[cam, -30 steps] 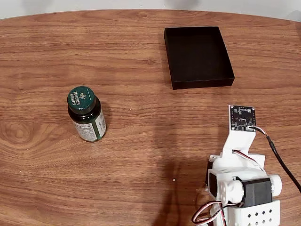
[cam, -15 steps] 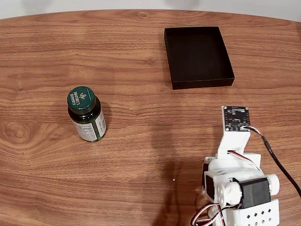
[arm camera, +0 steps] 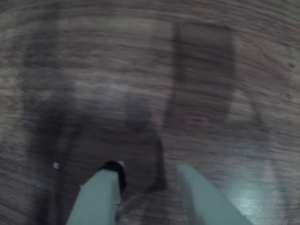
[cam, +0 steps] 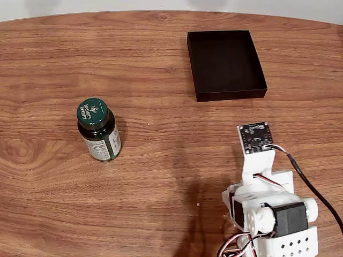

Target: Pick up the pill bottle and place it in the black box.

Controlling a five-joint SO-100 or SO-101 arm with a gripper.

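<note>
The arm (cam: 257, 176) has swung leftward — wrist view blurred, its hand (arm camera: 150, 176) slightly parted, holding nothing.

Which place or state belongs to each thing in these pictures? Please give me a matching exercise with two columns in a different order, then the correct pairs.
Column one:
1. pill bottle
2. black box
3. pincer
4. small circuit board

Column two:
A. empty, near the table's far edge in the fixed view
B. on top of the white arm, lower right of the fixed view
C. upright on the wood, left side of the fixed view
D. fingers apart above bare wood, holding nothing

Pairs: 1-C, 2-A, 3-D, 4-B
</note>
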